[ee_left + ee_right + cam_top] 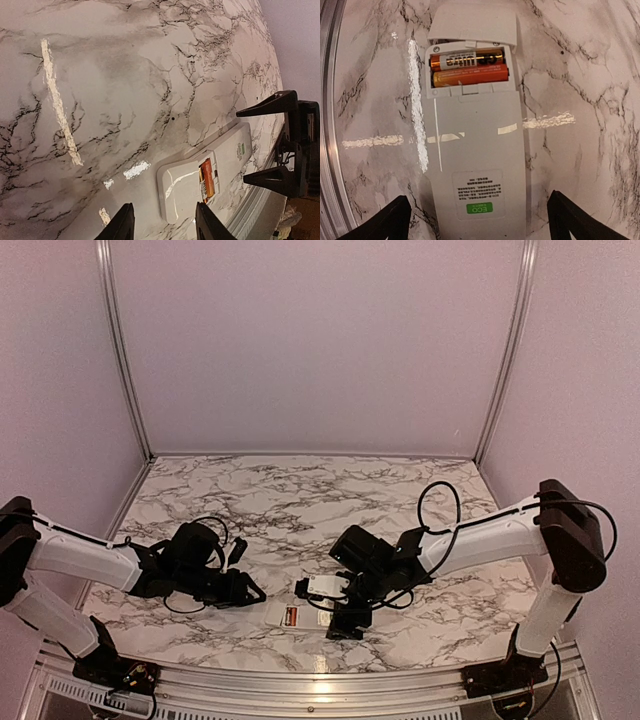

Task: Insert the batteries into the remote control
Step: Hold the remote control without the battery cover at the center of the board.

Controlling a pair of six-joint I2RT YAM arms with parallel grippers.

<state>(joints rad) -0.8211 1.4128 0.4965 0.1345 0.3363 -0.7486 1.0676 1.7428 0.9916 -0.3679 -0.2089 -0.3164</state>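
Observation:
The white remote control [475, 150] lies back-up on the marble near the front edge, also in the top view [305, 619]. Two orange batteries [469, 70] sit side by side in its open compartment. The white cover [472, 22] rests at that end, slid partly off. My right gripper [477, 200] is open, its fingers standing either side of the remote's labelled end without touching it. My left gripper [162, 212] is open at the other end, with its fingers above and just short of the cover. The right-hand finger [207, 225] stands close to the cover's corner.
A metal rail [327, 125] runs along the table's near edge, just beside the remote. Pale enclosure walls with aluminium posts [120, 350] bound the marble top [300, 500] at the back and sides. Black cables [440, 505] loop off both wrists.

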